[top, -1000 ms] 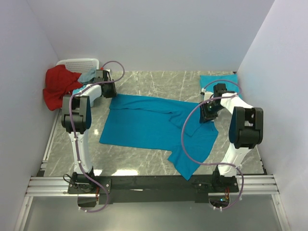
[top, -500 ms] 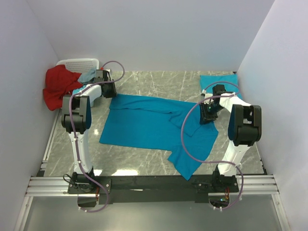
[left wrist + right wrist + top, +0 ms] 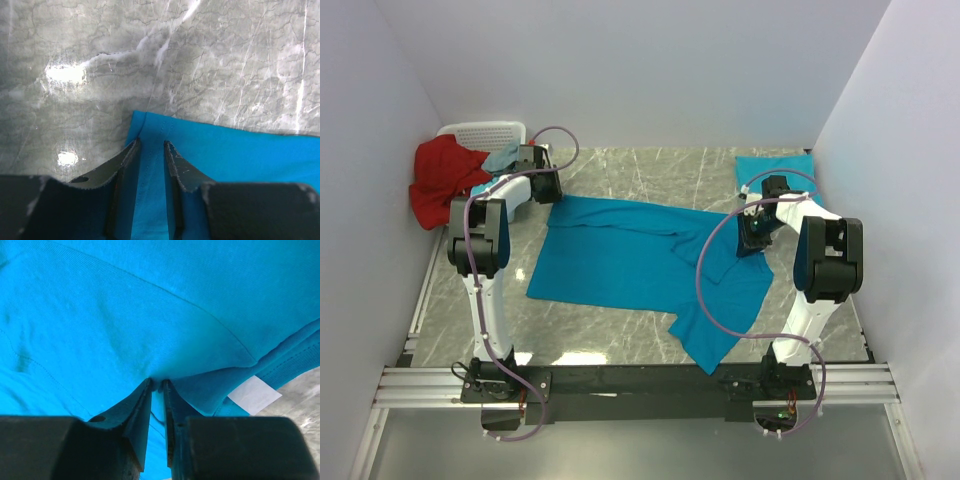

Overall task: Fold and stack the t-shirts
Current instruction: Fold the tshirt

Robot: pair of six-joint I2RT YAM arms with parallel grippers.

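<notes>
Here, the right gripper has its two dark fingers brought almost together on a puckered fold of the spread t-shirt, so the teal cloth is nipped at the tips; a white label shows just beside that fold, under a turned-over edge. The right arm rises from its base at the near edge, bends at an elbow close to the right wall and doubles back leftward, the wrist tipped down onto the shirt's right side.

The left gripper stands a narrow way apart, one finger on either side of a strip of cloth near the shirt's far left corner; whether it nips that strip or only rests over it, I cannot tell. The left arm runs up the left side of the table, elbow raised, forearm angled rightward to that corner.

The shirt lies mostly flat across the middle of the marble table, with its near right part trailing toward the bases; a folded t-shirt sits in the far right corner, apart from the spread one.

A white basket stands in the far left corner; a red garment spills over its near side, and a pale grey-blue cloth lies at its right edge.
</notes>
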